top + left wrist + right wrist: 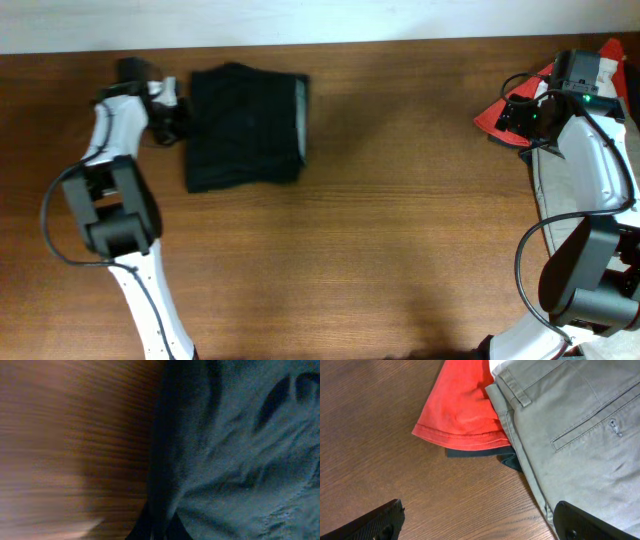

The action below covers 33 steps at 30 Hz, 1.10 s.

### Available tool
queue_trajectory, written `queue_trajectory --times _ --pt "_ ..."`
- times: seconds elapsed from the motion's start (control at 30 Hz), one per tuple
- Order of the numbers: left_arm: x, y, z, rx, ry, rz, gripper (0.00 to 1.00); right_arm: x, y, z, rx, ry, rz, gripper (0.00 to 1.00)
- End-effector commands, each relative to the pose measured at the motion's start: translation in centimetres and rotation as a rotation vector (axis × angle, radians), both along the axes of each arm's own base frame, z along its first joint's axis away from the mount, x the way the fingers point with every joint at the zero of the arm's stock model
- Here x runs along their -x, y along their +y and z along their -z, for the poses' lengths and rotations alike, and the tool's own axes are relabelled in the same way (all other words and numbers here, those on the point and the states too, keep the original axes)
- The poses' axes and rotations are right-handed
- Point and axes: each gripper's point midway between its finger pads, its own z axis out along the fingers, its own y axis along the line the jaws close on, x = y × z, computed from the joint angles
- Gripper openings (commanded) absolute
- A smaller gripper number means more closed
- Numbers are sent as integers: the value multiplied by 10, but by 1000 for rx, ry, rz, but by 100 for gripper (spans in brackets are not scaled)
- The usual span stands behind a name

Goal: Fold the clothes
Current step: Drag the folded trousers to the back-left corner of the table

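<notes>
A dark folded garment (245,125) lies at the back left of the table and fills the right side of the blurred left wrist view (240,450). My left gripper (176,116) is at its left edge, its fingers (160,530) closed together on the garment's edge. At the far right is a pile: a red shirt (490,118) (460,410), grey trousers (570,425) on top of it, and a dark piece (485,453) underneath. My right gripper (515,112) (482,525) is open and empty, over the bare wood next to the pile.
The brown wooden table (400,220) spans the view. Its far edge meets a white wall strip (300,20). The right arm's body (590,170) covers part of the pile.
</notes>
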Motion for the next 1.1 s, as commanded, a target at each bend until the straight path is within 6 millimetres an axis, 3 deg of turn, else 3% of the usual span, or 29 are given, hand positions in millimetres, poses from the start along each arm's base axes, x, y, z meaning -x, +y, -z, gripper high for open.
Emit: queue_trajectory --times 0.0,0.03,0.1,0.2,0.27,0.33,0.43,0.57,0.7,0.8,0.9,1.07 --pt "36 140 18 -215 139 -453 1 -1 -4 -5 10 -14 13 99" --pt "50 172 18 -233 163 -553 0 -1 -4 -5 10 -14 13 99" --pt "70 210 19 -227 185 -669 1 -1 -4 -5 10 -14 13 99" --pt "118 270 21 -178 240 -872 1 -1 -4 -5 10 -14 13 99" --pt "151 298 22 -145 274 -948 4 -1 -4 -5 10 -14 13 99" --pt "172 310 22 -52 283 -991 7 -1 -4 -5 10 -14 13 99" --pt "176 308 19 73 265 -997 8 -1 -4 -5 10 -13 13 99" --pt "158 288 15 137 243 -948 7 -1 -4 -5 10 -14 13 99" --pt "130 254 15 148 254 -899 6 -1 -4 -5 10 -14 13 99" --pt "98 226 13 152 232 -887 4 -1 -4 -5 10 -13 13 99" --pt "68 208 10 127 164 -838 4 -1 -4 -5 10 -13 13 99" --pt "37 197 6 76 87 -842 3 -1 -4 -5 10 -14 13 99"
